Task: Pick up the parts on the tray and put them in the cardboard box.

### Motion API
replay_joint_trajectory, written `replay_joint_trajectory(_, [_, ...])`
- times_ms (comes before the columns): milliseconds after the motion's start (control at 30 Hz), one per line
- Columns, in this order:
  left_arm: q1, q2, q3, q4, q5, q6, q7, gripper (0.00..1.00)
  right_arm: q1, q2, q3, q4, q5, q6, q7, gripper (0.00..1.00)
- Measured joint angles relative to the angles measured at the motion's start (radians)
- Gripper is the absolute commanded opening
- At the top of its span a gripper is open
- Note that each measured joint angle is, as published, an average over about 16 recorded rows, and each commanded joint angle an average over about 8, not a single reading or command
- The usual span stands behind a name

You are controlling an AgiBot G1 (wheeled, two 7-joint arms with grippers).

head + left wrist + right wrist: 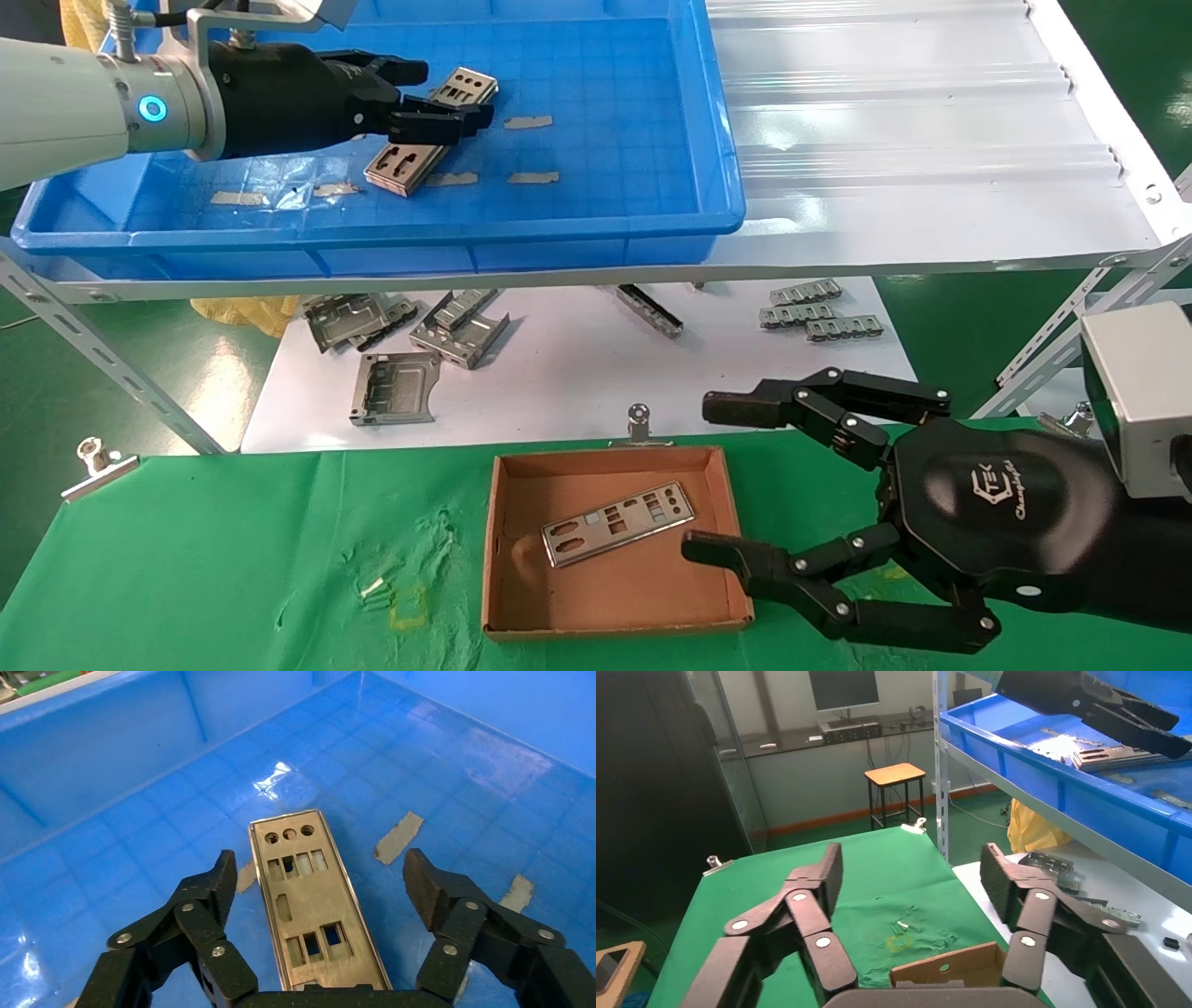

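Observation:
A stack of silver parts (407, 165) lies flat on the floor of the blue tray (615, 112). My left gripper (452, 93) hovers right over it, open, and one finger crosses the stack in the head view. In the left wrist view the stack (313, 903) lies lengthwise between the spread fingers of the left gripper (320, 867), not touched by them. Another part (619, 522) lies slanted inside the cardboard box (605, 596). My right gripper (706, 477) is open and empty at the box's right wall. In the right wrist view the right gripper (912, 871) is above the box's edge (947, 966).
Bits of tape (528, 121) stick to the tray floor. A white ribbed panel (913, 112) lies right of the tray. Below it, grey brackets (396, 387) and small slotted strips (815, 312) sit on a white sheet. Metal clips (98, 461) (639, 424) hold the green cloth (233, 559).

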Motion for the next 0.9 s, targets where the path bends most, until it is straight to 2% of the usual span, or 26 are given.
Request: replay_joint_trajectory(900, [0.002, -0.001, -0.008, -0.004, -0.011, -0.035, 0.021, 0.00, 0.000, 0.000, 0.000, 0.000, 0.000, 0.000, 0.000, 1.00])
